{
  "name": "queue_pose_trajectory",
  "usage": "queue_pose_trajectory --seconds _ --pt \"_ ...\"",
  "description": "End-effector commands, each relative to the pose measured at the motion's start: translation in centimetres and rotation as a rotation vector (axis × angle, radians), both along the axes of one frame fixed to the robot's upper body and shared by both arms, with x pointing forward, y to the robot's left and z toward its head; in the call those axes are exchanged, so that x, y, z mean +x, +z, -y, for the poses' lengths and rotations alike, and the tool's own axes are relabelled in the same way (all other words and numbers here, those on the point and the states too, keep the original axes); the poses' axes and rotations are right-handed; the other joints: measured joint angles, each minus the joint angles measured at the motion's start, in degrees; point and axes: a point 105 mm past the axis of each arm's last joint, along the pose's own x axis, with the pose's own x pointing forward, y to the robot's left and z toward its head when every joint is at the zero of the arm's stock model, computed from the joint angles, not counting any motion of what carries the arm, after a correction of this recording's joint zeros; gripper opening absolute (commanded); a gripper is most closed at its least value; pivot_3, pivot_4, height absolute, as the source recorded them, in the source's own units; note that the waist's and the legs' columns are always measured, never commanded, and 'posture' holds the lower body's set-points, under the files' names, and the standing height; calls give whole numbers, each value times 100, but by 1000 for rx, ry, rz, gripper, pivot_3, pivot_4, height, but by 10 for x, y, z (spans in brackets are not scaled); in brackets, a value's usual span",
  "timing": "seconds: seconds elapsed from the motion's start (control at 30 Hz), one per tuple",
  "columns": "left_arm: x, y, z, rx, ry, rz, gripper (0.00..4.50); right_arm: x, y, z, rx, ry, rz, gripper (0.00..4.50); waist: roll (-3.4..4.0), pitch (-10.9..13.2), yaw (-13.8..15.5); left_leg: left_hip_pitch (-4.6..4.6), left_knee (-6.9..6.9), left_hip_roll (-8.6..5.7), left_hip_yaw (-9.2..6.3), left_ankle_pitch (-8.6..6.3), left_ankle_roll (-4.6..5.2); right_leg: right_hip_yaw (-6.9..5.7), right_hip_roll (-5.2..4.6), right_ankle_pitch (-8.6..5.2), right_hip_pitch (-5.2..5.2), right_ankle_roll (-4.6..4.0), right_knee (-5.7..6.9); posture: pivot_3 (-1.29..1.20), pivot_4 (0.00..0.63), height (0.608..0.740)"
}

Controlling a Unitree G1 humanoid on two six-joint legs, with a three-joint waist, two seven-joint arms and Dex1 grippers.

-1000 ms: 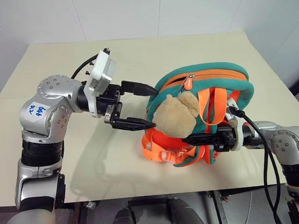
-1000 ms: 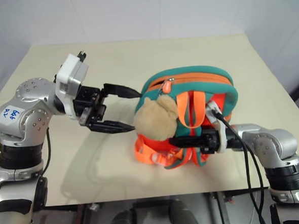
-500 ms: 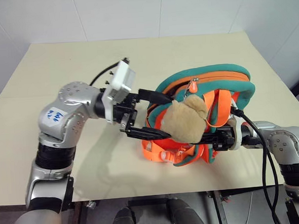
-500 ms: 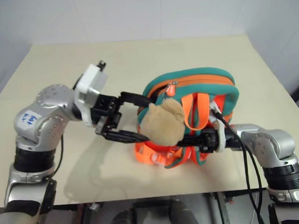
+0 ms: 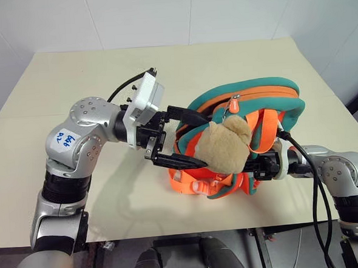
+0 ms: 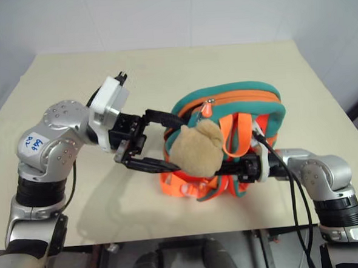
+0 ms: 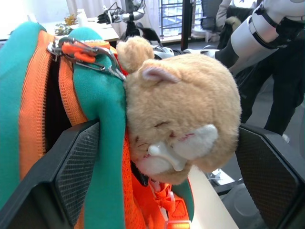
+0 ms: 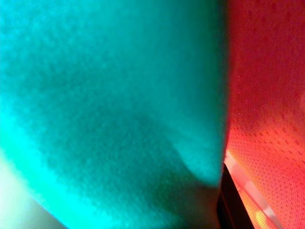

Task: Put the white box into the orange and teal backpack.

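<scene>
The orange and teal backpack (image 5: 251,129) stands up on the counter (image 5: 72,74), a bit toward 3 o'clock from the middle. The beige plush toy (image 5: 223,144) hangs on its front, at the bag's 8 o'clock.

The left pincer (image 5: 190,139) comes in from 9 o'clock with its jaws spread wide. One black finger is by the teal edge near the top of the bag. The other is low, by the orange straps (image 5: 194,181). In the left wrist view the toy and the teal edge sit between the two fingers, and nothing is pinched yet.

The right pincer (image 5: 261,164) comes in from 3 o'clock and is clenched down low on the bag. It looks like it grips a strap or the cloth, but I cannot tell which.

The white box is nowhere on the counter. It may be inside the bag, but I cannot tell. The zipper pull (image 5: 231,104) sits near the top and the opening is unzipped from there down the bag's left side.

I think the step now is getting hold of the bag to open or steady it. Next, the left pincer needs to close on the teal edge, not the soft toy.
</scene>
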Motion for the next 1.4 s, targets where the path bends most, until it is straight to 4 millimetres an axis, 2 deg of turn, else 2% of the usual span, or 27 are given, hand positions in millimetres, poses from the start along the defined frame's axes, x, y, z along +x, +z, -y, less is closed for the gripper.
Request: queue_pose_trajectory --seconds 0.03,0.2,0.4,0.67,0.97,1.1,1.2,1.3,1.4 --pt "-13 20 -12 -29 -7 56 4489 -1 3 -4 4 17 19 72 0 0 -8 0 0 1 0 0 0 0 1 0 -1 0 0 0 150 740" --pt "-20 23 -13 -27 -13 46 4489 0 2 -5 4 25 16 72 0 0 8 0 0 -1 0 0 0 -1 -2 0 2 0 -4 0 150 740" --pt "-21 10 -4 -10 -24 21 4489 1 3 -7 4 34 18 72 0 0 -6 1 -2 0 1 0 0 0 -1 0 1 0 -4 0 150 740" --pt "3 1 0 17 82 186 4489 -2 5 -5 2 34 20 72 0 0 6 1 -2 0 1 0 0 1 0 0 1 0 -5 0 150 740" --pt "8 -10 16 17 66 285 4489 -3 3 -6 4 30 17 72 0 0 25 -1 -4 -1 2 0 0 0 -1 0 2 0 -9 0 150 740" --pt "10 -12 18 17 62 336 4489 -4 3 -6 5 29 16 72 0 0 24 -1 -2 -1 2 0 0 1 -1 0 2 0 -8 0 150 740" --pt "14 -11 18 11 83 373 3909 -3 3 -6 7 27 16 72 0 0 26 0 -3 -1 2 0 0 1 -1 0 2 0 -8 0 150 740" --pt "14 -12 18 18 79 387 3057 -3 3 -7 9 26 17 72 0 0 24 -1 -2 -1 2 0 0 1 -1 0 2 1 -8 0 150 740" --pt "12 -11 17 12 81 397 2400 -2 4 -7 10 25 19 72 0 0 21 -1 -3 -1 2 0 0 1 -1 1 2 1 -8 0 150 740"
